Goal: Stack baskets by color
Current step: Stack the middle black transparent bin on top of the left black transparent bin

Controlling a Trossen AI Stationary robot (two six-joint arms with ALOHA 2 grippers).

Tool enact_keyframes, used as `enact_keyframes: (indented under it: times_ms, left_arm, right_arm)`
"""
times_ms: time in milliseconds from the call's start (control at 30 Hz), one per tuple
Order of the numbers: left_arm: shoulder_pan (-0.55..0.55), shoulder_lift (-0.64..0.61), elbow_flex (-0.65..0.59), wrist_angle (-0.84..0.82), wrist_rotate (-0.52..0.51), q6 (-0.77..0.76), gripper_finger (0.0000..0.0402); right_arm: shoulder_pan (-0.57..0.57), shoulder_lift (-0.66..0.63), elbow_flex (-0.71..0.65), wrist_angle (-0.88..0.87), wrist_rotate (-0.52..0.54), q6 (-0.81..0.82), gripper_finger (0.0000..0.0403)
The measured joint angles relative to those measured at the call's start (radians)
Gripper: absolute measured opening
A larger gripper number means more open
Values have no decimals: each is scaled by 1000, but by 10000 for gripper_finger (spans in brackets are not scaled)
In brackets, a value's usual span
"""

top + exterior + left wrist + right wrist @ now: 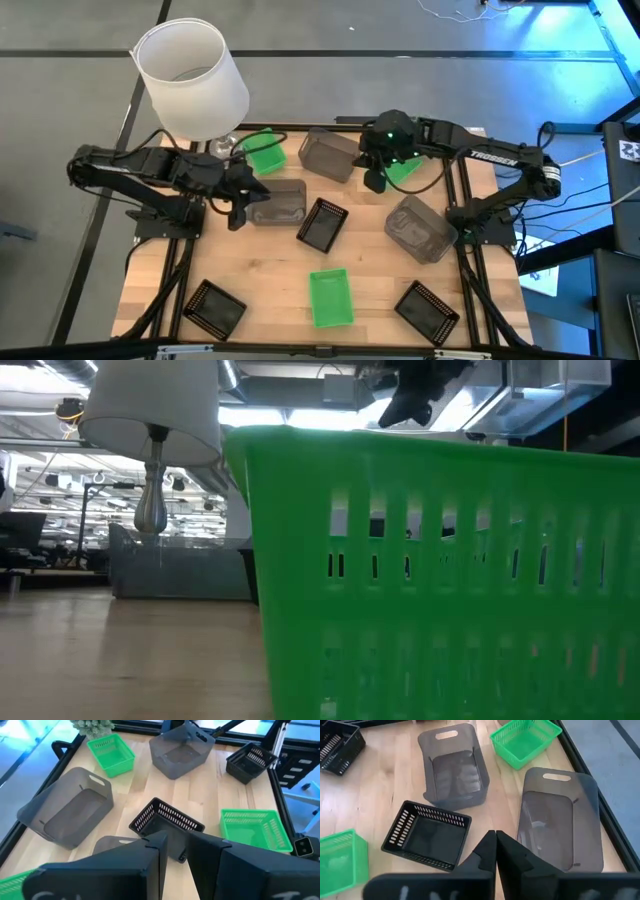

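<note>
Left gripper [238, 203] hovers part-open and empty above a grey basket [277, 201], right gripper [378, 172] closed and empty over a green basket [404, 167] — 9 baskets lie scattered across the table [375, 275], none stacked.

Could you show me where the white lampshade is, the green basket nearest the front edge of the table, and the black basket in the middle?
white lampshade [192, 78], high view, its outer wall.
front green basket [331, 297], high view, its floor.
middle black basket [322, 224], high view, its floor.
</note>
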Motion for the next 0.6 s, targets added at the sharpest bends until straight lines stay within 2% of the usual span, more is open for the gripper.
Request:
enact_keyframes:
  times_ms: [267, 467, 600]
  left_arm:
    - [-25, -2, 0, 1, -1, 1, 58]
    - [-25, -2, 0, 1, -1, 1, 58]
    - [-25, -2, 0, 1, -1, 1, 58]
  right_arm:
    - [0, 30, 0, -19, 3, -112, 20]
    - [0, 38, 0, -43, 67, -239, 83]
    - [0, 53, -4, -39, 75, -416, 132]
